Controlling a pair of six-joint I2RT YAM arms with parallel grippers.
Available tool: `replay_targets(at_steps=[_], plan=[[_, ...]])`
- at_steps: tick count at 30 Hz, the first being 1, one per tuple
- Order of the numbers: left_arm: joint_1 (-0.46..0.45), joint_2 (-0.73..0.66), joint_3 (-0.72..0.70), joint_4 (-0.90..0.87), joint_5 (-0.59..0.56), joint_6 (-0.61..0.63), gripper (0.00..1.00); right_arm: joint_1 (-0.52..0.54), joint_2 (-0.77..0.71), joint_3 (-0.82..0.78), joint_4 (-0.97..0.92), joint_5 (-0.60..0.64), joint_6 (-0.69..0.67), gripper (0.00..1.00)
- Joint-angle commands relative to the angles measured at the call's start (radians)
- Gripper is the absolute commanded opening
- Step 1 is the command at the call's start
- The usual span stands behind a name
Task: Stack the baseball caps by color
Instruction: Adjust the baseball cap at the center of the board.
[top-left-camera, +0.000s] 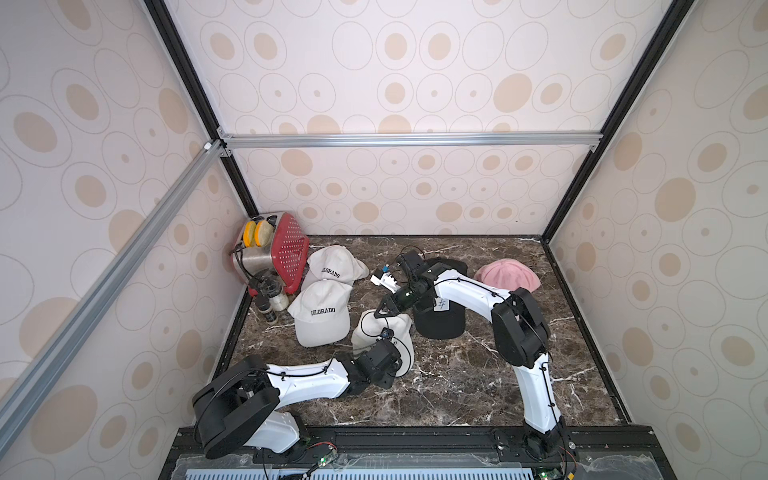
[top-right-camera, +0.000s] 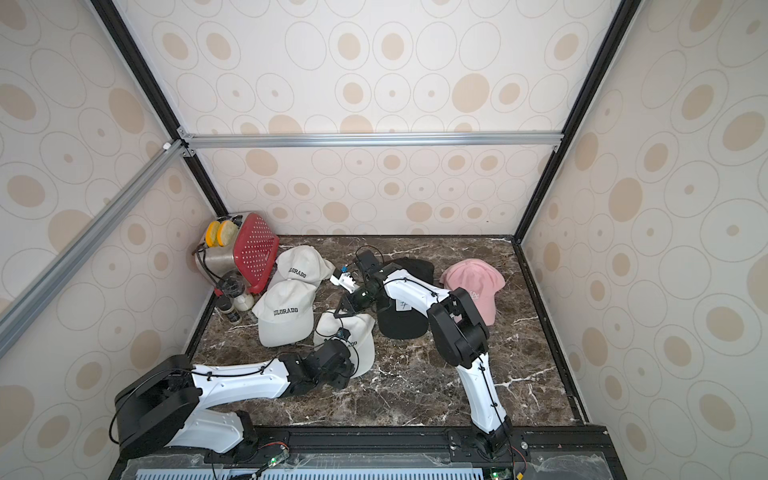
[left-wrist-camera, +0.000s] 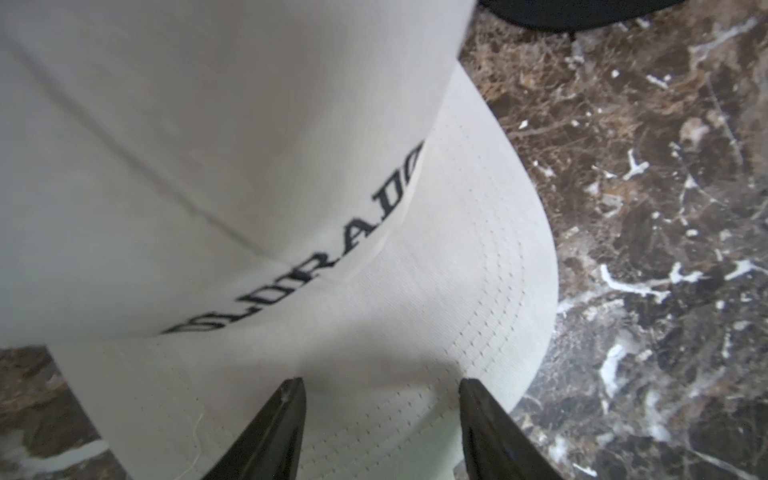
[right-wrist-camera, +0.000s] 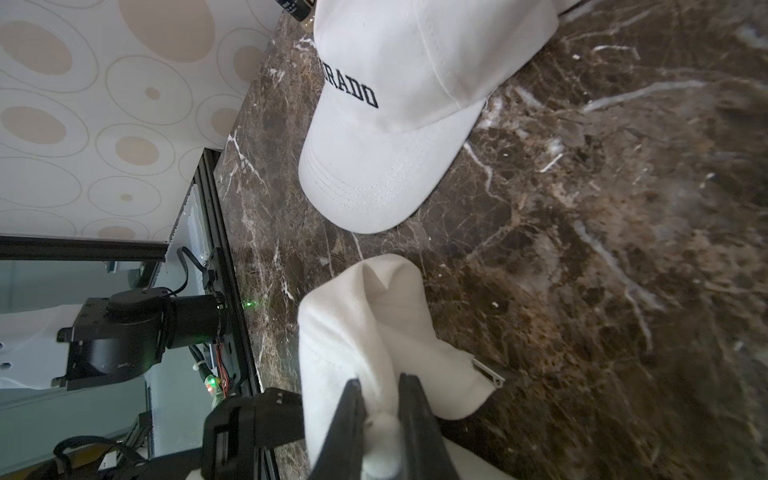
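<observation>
Three white baseball caps with black "COLORADO" lettering lie left of centre: one at the back, one in front of it, and a third nearer the middle. My right gripper is shut on the crumpled crown fabric of this third cap and reaches it from the right. My left gripper is open, its fingertips apart over the cap's brim. A black cap lies under the right arm, with more black fabric behind it. A pink cap sits at the back right.
A red and steel toaster stands in the back left corner with small jars before it. A small white tag lies on the black cap. Patterned walls close in the dark marble table on three sides.
</observation>
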Motion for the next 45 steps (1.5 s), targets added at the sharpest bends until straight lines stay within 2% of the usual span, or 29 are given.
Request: replay_targets(at_steps=[1, 6, 10, 14, 17, 20, 22, 25, 30, 32, 36, 42, 45], plan=[[-0.016, 0.072, -0.066, -0.146, 0.219, -0.011, 0.61, -0.003, 0.032, 0.028, 0.085, -0.016, 0.006, 0.00], [-0.016, 0.062, -0.064, -0.149, 0.237, -0.002, 0.61, -0.003, 0.039, 0.025, 0.061, 0.059, 0.018, 0.02], [-0.016, 0.002, -0.074, -0.164, 0.237, -0.007, 0.62, -0.008, -0.034, -0.009, 0.052, 0.176, 0.032, 0.06], [-0.017, -0.075, -0.081, -0.201, 0.209, -0.024, 0.64, -0.021, -0.107, -0.054, 0.045, 0.267, 0.052, 0.05], [-0.016, -0.115, -0.088, -0.214, 0.189, -0.033, 0.64, -0.023, -0.131, -0.073, 0.030, 0.301, 0.057, 0.04], [-0.017, -0.146, -0.080, -0.241, 0.174, -0.031, 0.64, -0.023, -0.133, -0.078, 0.021, 0.279, 0.064, 0.05], [-0.017, -0.199, -0.070, -0.257, 0.169, -0.017, 0.68, -0.024, -0.129, -0.080, 0.022, 0.261, 0.072, 0.07], [-0.016, -0.353, -0.068, -0.273, 0.145, -0.013, 0.79, -0.023, -0.128, -0.078, 0.023, 0.251, 0.084, 0.08], [0.000, -0.603, -0.063, -0.317, -0.047, -0.057, 0.98, -0.019, -0.132, -0.092, 0.027, 0.219, 0.117, 0.09], [0.031, -0.653, -0.040, -0.342, -0.123, -0.052, 0.99, -0.014, -0.135, -0.108, 0.036, 0.204, 0.123, 0.09], [0.165, -0.687, 0.017, -0.350, -0.206, -0.041, 0.99, -0.001, -0.143, -0.126, 0.022, 0.180, 0.109, 0.09], [0.289, -0.638, 0.093, -0.252, -0.270, 0.021, 0.99, 0.007, -0.178, -0.169, 0.037, 0.179, 0.101, 0.10], [0.344, -0.591, 0.117, -0.199, -0.300, 0.012, 0.99, 0.005, -0.175, -0.153, 0.032, 0.177, 0.082, 0.10]])
